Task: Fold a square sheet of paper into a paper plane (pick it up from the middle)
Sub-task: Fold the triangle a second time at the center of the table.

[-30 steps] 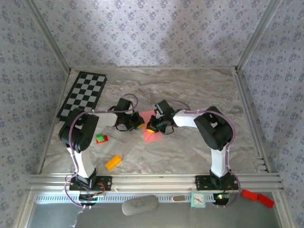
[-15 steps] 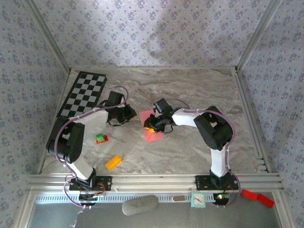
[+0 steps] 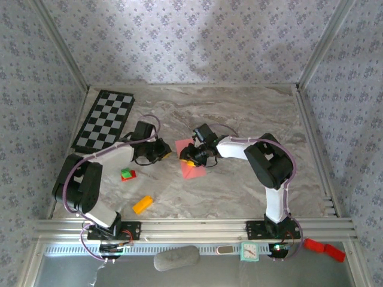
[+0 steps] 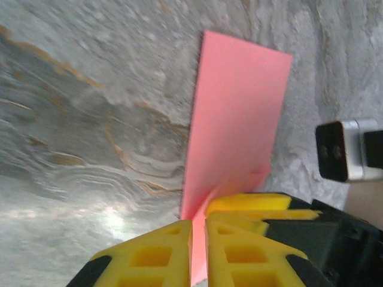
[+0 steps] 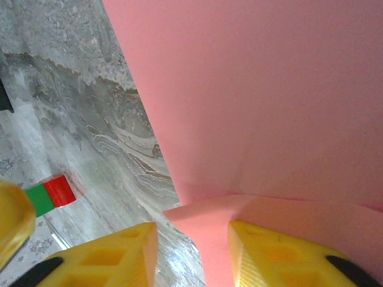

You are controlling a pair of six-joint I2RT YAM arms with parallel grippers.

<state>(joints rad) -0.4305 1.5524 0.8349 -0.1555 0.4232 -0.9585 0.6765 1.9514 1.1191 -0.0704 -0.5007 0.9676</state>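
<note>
The square sheet of paper (image 3: 192,170) is salmon pink and lies partly folded near the middle of the marble table. In the left wrist view the paper (image 4: 239,113) rises as a creased flap, and a strip of it shows behind the gap between the yellow fingers of my left gripper (image 4: 198,222), which is nearly shut on nothing. From above, the left gripper (image 3: 167,152) sits clear of the sheet's left edge. My right gripper (image 3: 190,160) is over the sheet. Its jaws (image 5: 192,226) stand apart, with a folded lip of the paper (image 5: 269,89) lying loose between them and against the right finger.
A chequered mat (image 3: 105,119) lies at the back left. A red-and-green block (image 3: 127,174) and an orange block (image 3: 142,204) sit in front of the left arm. The red-and-green block (image 5: 51,194) is also in the right wrist view. Patterned walls enclose the table.
The right gripper's jaws have opened off the paper. The left gripper has drawn back to the left and its arm's elbow has swung outward.
</note>
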